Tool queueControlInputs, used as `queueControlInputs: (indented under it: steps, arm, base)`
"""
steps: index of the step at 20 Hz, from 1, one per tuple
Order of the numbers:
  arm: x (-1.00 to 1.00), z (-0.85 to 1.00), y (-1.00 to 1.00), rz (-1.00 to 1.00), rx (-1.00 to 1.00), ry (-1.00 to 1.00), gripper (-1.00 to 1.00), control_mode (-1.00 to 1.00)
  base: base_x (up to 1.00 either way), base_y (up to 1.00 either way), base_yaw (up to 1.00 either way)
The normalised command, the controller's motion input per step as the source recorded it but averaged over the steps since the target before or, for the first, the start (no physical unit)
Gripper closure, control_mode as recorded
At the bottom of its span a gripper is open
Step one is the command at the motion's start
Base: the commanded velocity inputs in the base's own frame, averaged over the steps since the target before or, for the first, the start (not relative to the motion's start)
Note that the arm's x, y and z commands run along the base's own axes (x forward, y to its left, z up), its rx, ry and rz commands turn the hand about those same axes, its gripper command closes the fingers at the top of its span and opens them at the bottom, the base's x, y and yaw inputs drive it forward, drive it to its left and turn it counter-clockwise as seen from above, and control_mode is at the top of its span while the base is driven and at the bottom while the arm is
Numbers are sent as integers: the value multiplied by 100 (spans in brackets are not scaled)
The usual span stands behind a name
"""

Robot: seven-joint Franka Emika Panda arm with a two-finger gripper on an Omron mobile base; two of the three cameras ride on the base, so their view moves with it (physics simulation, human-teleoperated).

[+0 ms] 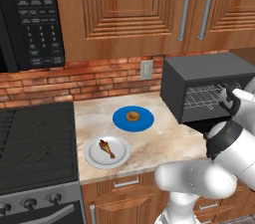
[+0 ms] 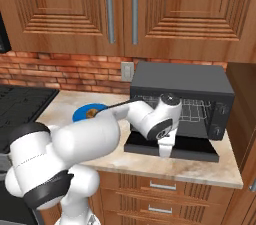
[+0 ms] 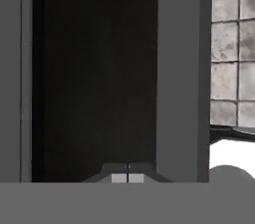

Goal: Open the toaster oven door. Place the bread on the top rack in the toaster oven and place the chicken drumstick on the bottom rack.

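The dark grey toaster oven (image 2: pixel 182 86) stands at the counter's right end, silver wire racks (image 1: pixel 204 97) showing inside. The toaster oven door (image 2: pixel 200 152) lies folded down flat in front of it. My gripper (image 2: pixel 166 154) points down at that door, fingers shut with nothing between them. In the hand view the shut tips (image 3: pixel 127 178) hover over the door's dark window (image 3: pixel 99 68). The round golden bread (image 1: pixel 133 116) sits on a blue plate (image 1: pixel 119 121) mid-counter. On a white plate (image 1: pixel 94 158) near the front edge lies the chicken drumstick (image 1: pixel 106 148).
A black stove (image 1: pixel 35 143) borders the counter on the left, with a black microwave (image 1: pixel 30 14) above it. Wooden cabinets (image 2: pixel 125 9) hang over the brick backsplash. Grey floor tiles (image 3: pixel 231 44) show past the door's edge. My arm (image 1: pixel 229 153) crosses in front of the oven.
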Motion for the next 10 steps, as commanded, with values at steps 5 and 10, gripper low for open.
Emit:
queueControlInputs:
  steps: [5, 10]
  arm:
    - [19, -91, 1, 16, -22, 16, 100, -100]
    - [-10, -87, -8, 23, -6, 13, 100, -100]
  base:
    - [0, 0, 0]
    - [0, 0, 0]
